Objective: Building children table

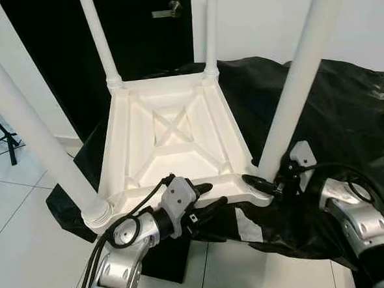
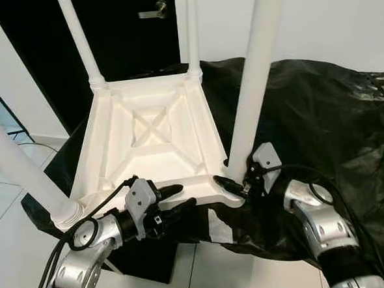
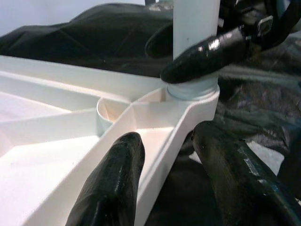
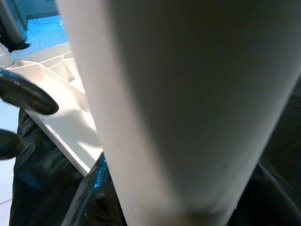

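Left eye view: white plastic table (image 1: pixel 172 142), upside down on black sheet (image 1: pixel 346 108), four legs up. Left gripper (image 1: pixel 205 198) fingers straddle its near rim, parted. Right gripper (image 1: pixel 263 182) fingers clasp near-right leg (image 1: pixel 295 79) at its base.

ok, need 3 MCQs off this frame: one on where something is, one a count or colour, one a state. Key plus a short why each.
1. Where is the right gripper?
A. at the base of the near right leg
B. on the door handle
C. hanging by the floor

2. How many legs stand in the upturned white table?
A. two
B. three
C. four

3. How does the left gripper stand?
A. fingers either side of the table's near edge
B. shut on a cloth
C. clear of the table

Key: 1 A, a finger lies against that leg's collar; 2 C, one leg rises from each corner; 3 A, left wrist view shows the rim between the fingers.
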`<state>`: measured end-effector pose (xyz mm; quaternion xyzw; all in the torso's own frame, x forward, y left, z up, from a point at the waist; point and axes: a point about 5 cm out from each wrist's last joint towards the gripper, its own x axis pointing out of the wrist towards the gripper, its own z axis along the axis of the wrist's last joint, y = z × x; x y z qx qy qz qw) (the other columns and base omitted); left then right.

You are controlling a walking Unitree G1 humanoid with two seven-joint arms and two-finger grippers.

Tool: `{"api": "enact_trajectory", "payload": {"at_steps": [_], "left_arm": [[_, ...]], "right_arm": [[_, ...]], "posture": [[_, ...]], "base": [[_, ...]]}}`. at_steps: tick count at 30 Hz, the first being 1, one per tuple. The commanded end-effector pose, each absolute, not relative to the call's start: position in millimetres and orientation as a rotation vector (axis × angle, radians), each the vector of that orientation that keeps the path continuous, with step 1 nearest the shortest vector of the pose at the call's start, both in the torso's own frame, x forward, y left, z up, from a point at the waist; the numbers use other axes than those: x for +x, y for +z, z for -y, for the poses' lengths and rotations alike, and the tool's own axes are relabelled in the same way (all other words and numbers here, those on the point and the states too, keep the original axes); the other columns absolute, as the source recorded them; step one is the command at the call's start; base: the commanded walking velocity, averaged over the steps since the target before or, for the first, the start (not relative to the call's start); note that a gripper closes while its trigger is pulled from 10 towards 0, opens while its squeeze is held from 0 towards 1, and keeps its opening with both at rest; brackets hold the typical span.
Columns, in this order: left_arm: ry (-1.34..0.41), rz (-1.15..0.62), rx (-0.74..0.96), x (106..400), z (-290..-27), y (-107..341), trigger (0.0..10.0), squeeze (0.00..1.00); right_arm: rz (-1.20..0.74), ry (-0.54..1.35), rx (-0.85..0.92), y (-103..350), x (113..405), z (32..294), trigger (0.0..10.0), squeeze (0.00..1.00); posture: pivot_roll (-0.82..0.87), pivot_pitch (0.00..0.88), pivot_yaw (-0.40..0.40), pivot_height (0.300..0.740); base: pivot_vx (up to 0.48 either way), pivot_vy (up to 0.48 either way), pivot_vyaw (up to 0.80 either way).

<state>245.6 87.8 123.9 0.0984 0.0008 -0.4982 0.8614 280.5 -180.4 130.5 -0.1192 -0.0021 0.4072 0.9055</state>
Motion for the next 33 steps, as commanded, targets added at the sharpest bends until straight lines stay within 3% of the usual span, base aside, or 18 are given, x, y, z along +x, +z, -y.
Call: {"api": "enact_trajectory", "payload": {"at_steps": [1, 13, 20, 30, 31, 33], "left_arm": [[-1.026, -0.005, 0.204, 244.4, -87.1, 124.2, 10.0, 0.0], [-1.059, -0.017, 0.213, 241.8, -84.6, 124.6, 10.0, 0.0], [-1.075, -0.012, 0.239, 241.4, -84.5, 127.6, 10.0, 0.0], [-1.031, 0.003, 0.234, 252.6, -87.3, 132.9, 10.0, 0.0], [-1.036, 0.006, 0.235, 252.5, -86.3, 133.8, 10.0, 0.0], [-1.042, 0.008, 0.235, 252.1, -85.4, 134.3, 10.0, 0.0]], "right_arm": [[-0.017, 0.832, -0.224, 123.9, 275.9, 177.4, 10.0, 0.0], [0.063, 0.615, -0.144, 116.9, 259.2, 162.5, 10.0, 0.0], [0.07, 0.315, -0.106, 112.1, 245.1, 150.1, 10.0, 0.0], [0.083, 0.187, -0.089, 116.1, 241.9, 148.0, 10.0, 0.0], [0.087, 0.179, -0.083, 116.8, 241.1, 149.0, 10.0, 1.0], [0.088, 0.181, -0.077, 117.3, 240.4, 149.3, 10.0, 1.0]], "posture": [[-0.01, 0.0, 0.006, 0.74], [-0.06, 0.0, 0.013, 0.74], [-0.09, 0.0, 0.009, 0.74], [-0.07, 0.0, -0.001, 0.74], [-0.07, 0.0, -0.003, 0.74], [-0.07, 0.0, -0.001, 0.74]], "base": [[0.0, 0.0, 0.0], [0.0, 0.0, 0.0], [0.0, 0.0, 0.0], [0.0, 0.0, 0.0], [0.0, 0.0, 0.0], [0.0, 0.0, 0.0]]}}
